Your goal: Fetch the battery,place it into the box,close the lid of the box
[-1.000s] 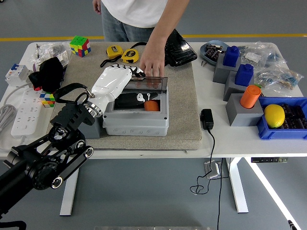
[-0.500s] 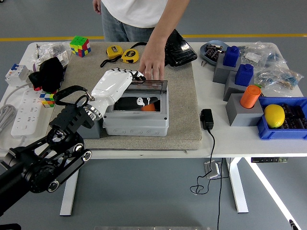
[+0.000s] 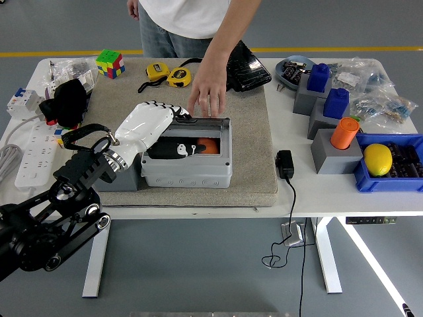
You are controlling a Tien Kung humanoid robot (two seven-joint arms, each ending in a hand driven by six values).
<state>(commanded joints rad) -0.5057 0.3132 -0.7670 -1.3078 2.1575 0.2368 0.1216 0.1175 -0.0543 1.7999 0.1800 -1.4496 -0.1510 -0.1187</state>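
Centre of frame: grey box (image 3: 188,168) on the tan mat (image 3: 254,158). Transparent lid (image 3: 198,137), half raised a second ago, is still raised at the back edge; orange battery (image 3: 209,146) shows uncovered, inside the box. Left hand (image 3: 147,123), white shell, is at the raised lid's upper edge, fingers (image 3: 173,112) extended and close together, pressing, gripping nothing. Person's hand (image 3: 207,92), earlier at the lid's far edge, is still there, touching it. Right arm not in view. Judgement: battery placed, closing still under way; the latch has not yet caught.
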